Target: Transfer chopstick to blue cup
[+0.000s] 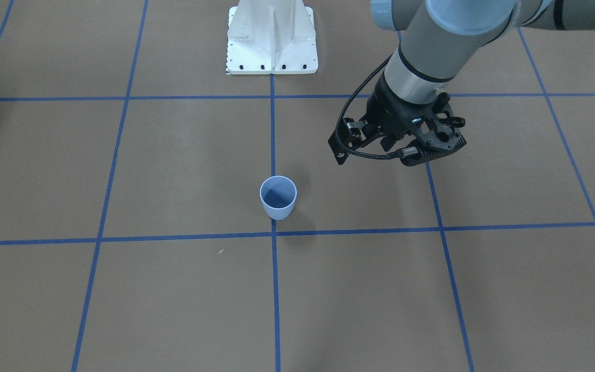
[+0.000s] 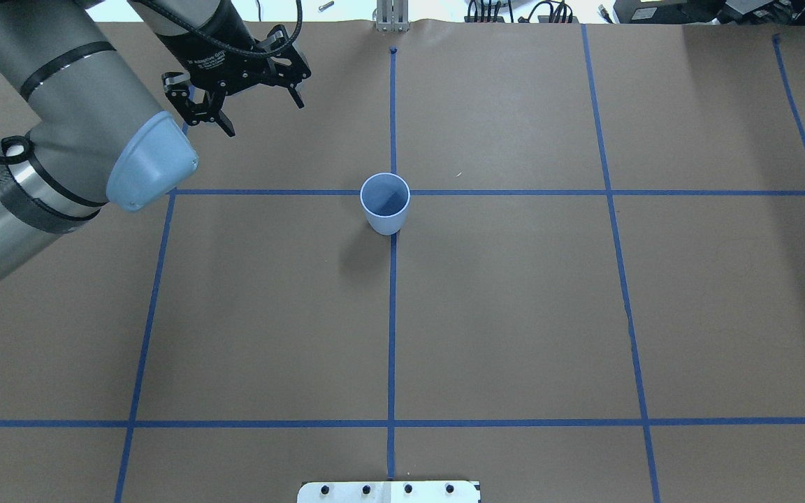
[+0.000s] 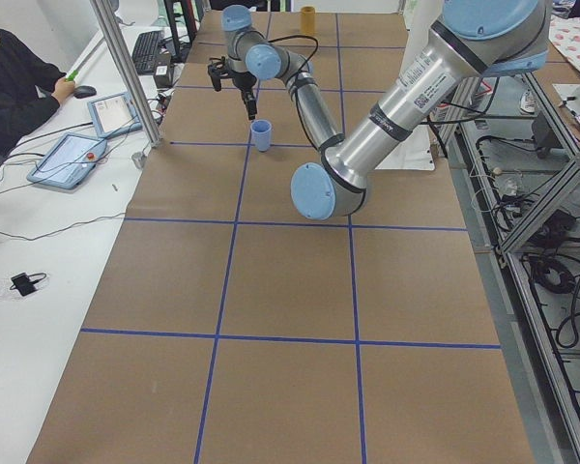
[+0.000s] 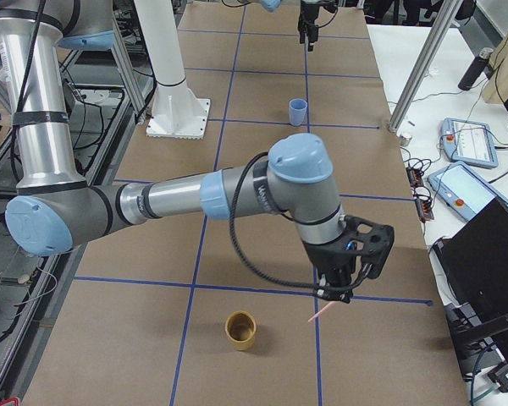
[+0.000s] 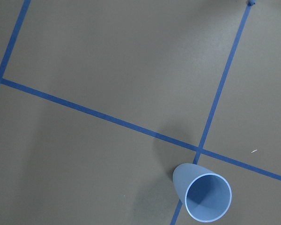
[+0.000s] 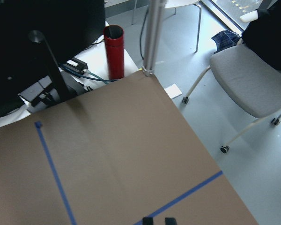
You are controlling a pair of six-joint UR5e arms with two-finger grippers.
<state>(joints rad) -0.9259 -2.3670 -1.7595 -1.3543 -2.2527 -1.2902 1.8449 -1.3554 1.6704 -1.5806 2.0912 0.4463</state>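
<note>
Pink and thin, the chopstick (image 4: 321, 315) is poking out from under the right gripper (image 4: 337, 293), slanting down and away from the jaws. In the right wrist view the two dark fingertips (image 6: 147, 221) are sitting very close together. So the jaws are looking pinched on the stick, though the pinch itself is hidden. A brown cup (image 4: 240, 330) is standing on the table (image 4: 262, 194), lower than these jaws and a little to one side. The blue cup (image 2: 385, 202) is standing upright far away from them. It is much nearer the left gripper (image 2: 264, 117), below its jaws and off to one side. Nothing is showing inside the blue cup.

I am guessing the step now is carrying the stick along the table toward the blue cup. To do it well, the right jaws should be squeezing firmly, because the part of the stick that shows is hanging free and could be slipping. The move should be going slowly, with no swinging. The stick is far thinner than the cup's mouth, so the low end should be going over the rim before the jaws are letting go. If the left gripper is taking the stick first, it should be closing on a bare part before the right one is opening.

The right arm is reaching out over the table with its elbow bent and its jaws pointing down. The left arm is reaching far forward, and its gripper is hanging above the table with jaws spread wide, holding nothing.
</note>
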